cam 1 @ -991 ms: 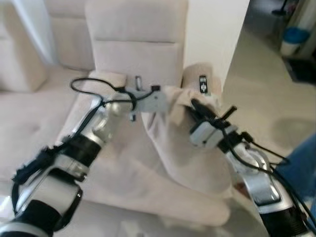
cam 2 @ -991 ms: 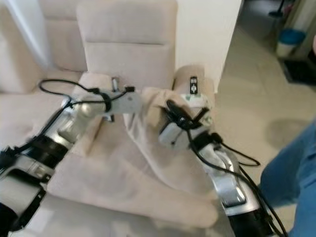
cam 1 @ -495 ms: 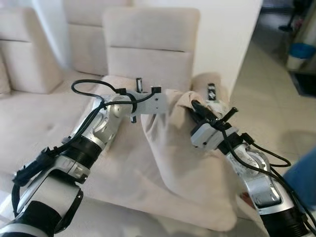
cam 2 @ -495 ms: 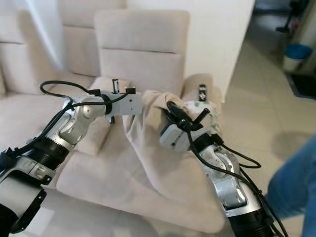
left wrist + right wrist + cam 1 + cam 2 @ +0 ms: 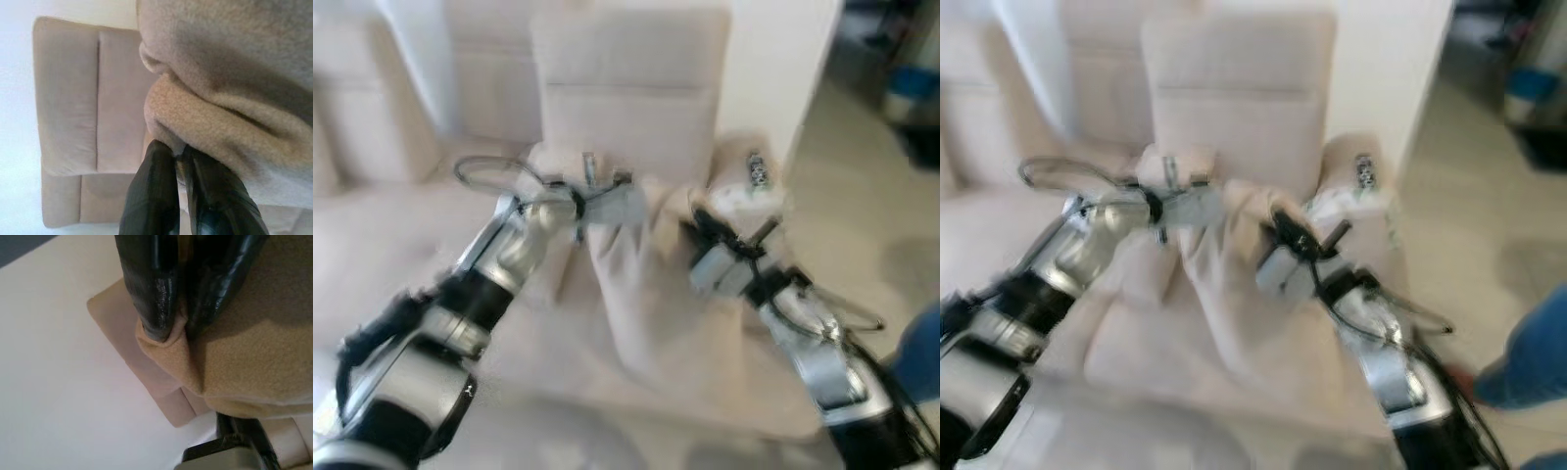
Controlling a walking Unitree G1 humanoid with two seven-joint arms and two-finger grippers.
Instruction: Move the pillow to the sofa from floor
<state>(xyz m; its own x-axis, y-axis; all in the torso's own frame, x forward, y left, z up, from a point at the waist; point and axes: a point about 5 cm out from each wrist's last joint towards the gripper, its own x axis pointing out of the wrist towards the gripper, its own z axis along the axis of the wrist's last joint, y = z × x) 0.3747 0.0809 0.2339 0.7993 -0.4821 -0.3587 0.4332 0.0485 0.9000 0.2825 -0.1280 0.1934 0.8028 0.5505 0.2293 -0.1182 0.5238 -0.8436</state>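
The pillow [image 5: 651,284] hangs between the two grippers above the sofa [image 5: 626,98] seat, a beige, fleecy mass held up by its top corners. The left gripper [image 5: 177,159] has its two black fingers [image 5: 151,196] clenched together on a rolled fold of the pillow's edge — the fabric bulges out just past the tips. The right gripper [image 5: 178,328] likewise pinches a corner of the cloth, its fingers [image 5: 151,289] pressed tight with a small peak of beige fabric squeezed between them.

From the head camera, blurred, the two silver arms reach forward side by side, the left one [image 5: 499,264] trailing a looped black cable, the right one [image 5: 783,313] with its own wiring. The pillow drapes down from their grip, its lower part lying on the seat cushion [image 5: 1146,343]. Behind stands the pale sofa back; a small dark remote [image 5: 756,169] rests on the armrest [image 5: 1356,162]. To the right lies light floor [image 5: 871,196] — and a patch of blue cloth [image 5: 1538,352] at the frame edge.
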